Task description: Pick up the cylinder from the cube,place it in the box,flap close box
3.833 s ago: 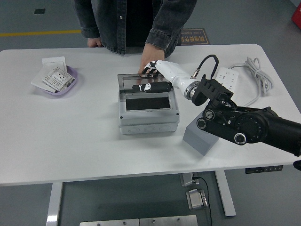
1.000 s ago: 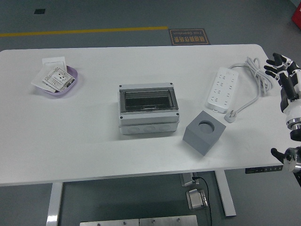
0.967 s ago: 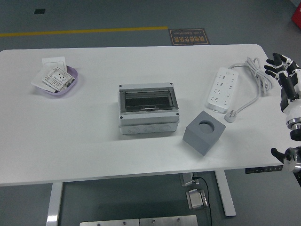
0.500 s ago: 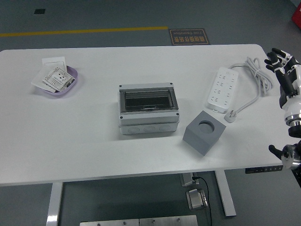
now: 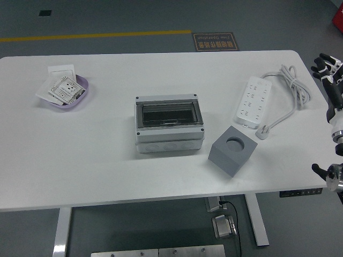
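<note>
The grey box (image 5: 169, 124) stands mid-table with its clear flap lid shut flat. The grey cube (image 5: 231, 150) sits to its right near the front edge; its round hole on top is empty. The cylinder is not visible. My right hand (image 5: 328, 68) is at the far right edge of the picture, off the table's right side, fingers spread and holding nothing. The left arm is out of view.
A white power strip (image 5: 253, 100) with its coiled cable (image 5: 292, 85) lies at the right. A purple dish (image 5: 67, 91) with cards and a white switch plate (image 5: 61, 70) sit at the far left.
The person who held the box lid has gone and the flap lies shut. My right arm has pulled back from the box to the right edge.
</note>
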Motion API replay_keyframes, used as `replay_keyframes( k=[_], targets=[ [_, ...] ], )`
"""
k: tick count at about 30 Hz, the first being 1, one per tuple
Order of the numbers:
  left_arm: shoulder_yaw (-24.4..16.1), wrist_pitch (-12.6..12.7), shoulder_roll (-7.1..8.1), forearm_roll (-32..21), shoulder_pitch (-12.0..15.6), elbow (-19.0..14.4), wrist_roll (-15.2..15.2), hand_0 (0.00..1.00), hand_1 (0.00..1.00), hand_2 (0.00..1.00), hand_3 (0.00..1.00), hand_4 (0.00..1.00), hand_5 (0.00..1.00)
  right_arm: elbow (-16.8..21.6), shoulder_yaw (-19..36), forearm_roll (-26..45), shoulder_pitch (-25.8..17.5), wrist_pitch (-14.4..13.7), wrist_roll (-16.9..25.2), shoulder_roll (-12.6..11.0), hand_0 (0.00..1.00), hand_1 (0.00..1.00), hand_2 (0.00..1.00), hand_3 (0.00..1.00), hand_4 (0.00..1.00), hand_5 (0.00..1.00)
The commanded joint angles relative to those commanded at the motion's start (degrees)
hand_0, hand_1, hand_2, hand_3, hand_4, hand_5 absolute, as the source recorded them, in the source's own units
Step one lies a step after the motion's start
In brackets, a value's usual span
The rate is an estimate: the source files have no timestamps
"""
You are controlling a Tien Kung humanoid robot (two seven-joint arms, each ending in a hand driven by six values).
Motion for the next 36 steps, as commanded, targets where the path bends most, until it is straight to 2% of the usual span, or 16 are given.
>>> replay_keyframes(
  k=[36],
  targets=[
    [-1.57,-0.01,0.02,1.06,0.13,0.00,0.33,0.665,0.705,0.600,0.610,0.585,0.129,0.95,-0.24,-3.22,-0.35,-1.32,0.14,-0.14,0.770,0.692,0.723,0.714,0.978,0.585]
  ],
)
